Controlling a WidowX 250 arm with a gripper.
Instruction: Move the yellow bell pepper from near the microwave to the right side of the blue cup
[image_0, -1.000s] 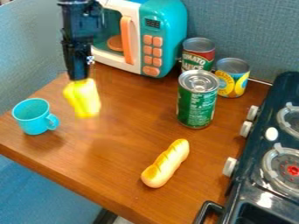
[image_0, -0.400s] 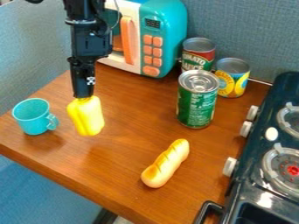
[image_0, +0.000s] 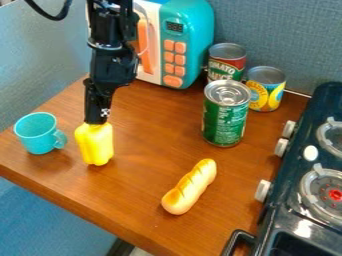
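Observation:
The black gripper (image_0: 97, 120) hangs down over the left part of the wooden table, shut on the top of a yellow toy pepper (image_0: 95, 144). The pepper hangs upright beneath it, low over the wood; whether its lower end touches the table I cannot tell. Just to the left is a turquoise cup (image_0: 38, 133), its handle turned toward the pepper, with a gap between them. A toy bread loaf (image_0: 190, 187) lies at a slant to the lower right of the pepper.
A green can (image_0: 226, 114) stands right of centre, with a tomato can (image_0: 227, 61) and a yellow-labelled can (image_0: 266, 89) behind it. The toy microwave (image_0: 184, 45) is at the back. A dark toy stove (image_0: 304, 175) borders the right side.
The gripper has come down and slightly toward the camera with the yellow pepper held in it, and more of the arm shows. The cup, bread and cans have stayed put.

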